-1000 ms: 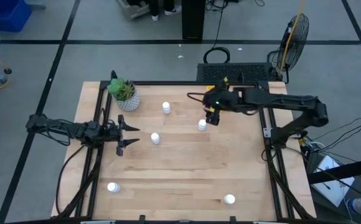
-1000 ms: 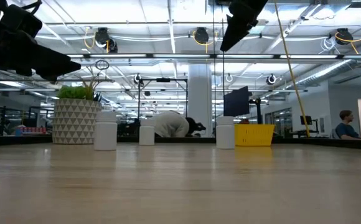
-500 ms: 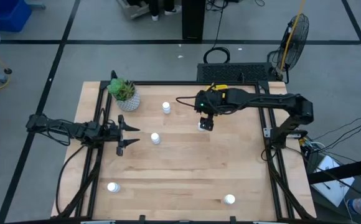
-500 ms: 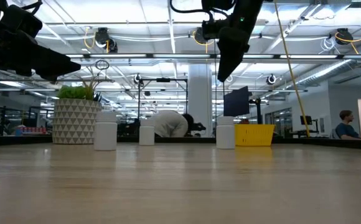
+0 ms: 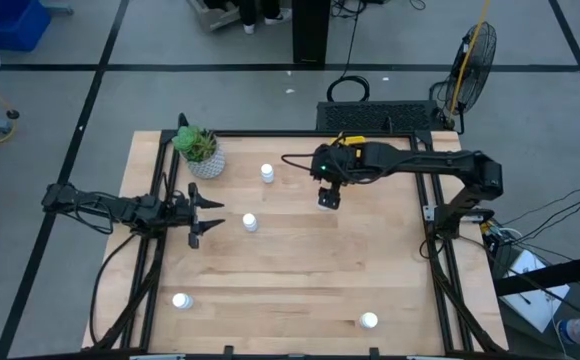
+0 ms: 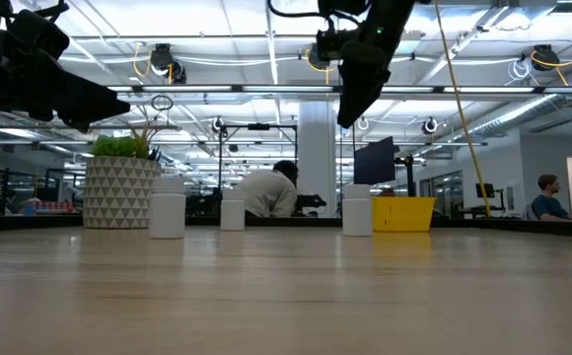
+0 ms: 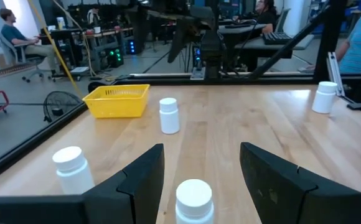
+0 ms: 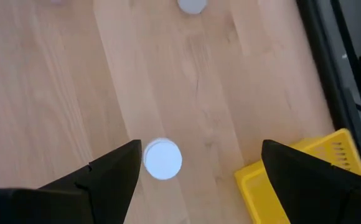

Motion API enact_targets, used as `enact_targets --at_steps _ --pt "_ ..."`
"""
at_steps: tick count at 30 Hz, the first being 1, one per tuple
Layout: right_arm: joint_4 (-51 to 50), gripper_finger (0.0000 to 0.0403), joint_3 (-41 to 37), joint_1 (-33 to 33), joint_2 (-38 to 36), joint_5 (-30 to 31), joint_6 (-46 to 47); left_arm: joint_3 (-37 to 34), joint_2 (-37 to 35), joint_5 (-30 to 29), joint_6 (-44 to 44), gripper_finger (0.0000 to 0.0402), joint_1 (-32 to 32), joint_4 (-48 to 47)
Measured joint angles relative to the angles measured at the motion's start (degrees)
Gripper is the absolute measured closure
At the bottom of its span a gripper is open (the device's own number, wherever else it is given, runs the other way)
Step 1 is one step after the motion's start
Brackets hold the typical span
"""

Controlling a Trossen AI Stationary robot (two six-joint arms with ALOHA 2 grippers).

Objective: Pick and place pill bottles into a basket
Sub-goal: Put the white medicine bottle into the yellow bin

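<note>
The right claw (image 8: 196,180) is being held wide open, high above a pill bottle (image 8: 163,160) standing on the table (image 5: 300,270) just beside the yellow basket (image 8: 292,180). The left claw (image 7: 199,171) is being kept half open near another bottle (image 7: 194,200).

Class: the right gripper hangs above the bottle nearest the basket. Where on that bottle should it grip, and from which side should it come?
Grip the bottle across its round body just below the cap, coming straight down from above. It stands upright with free table all round, clear of the basket, and the open right gripper already hangs over it, so a vertical descent probably suits best.
</note>
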Motion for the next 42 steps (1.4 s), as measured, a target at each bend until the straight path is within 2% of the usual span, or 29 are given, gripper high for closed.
enact_targets --at_steps 6,21,42 --pt "0.15 0.0080 -0.08 0.07 2.91 -4.47 1.43 0.00 0.00 0.43 0.49 0.0188 0.00 0.19" --pt "7.23 0.0080 -11.24 -0.42 3.90 -4.41 2.58 -0.02 0.00 0.49 0.36 0.0188 0.00 0.34" --pt "12.00 0.0080 -13.18 -1.14 3.90 -4.53 0.72 -0.02 0.00 0.53 0.37 0.0188 0.00 0.39"
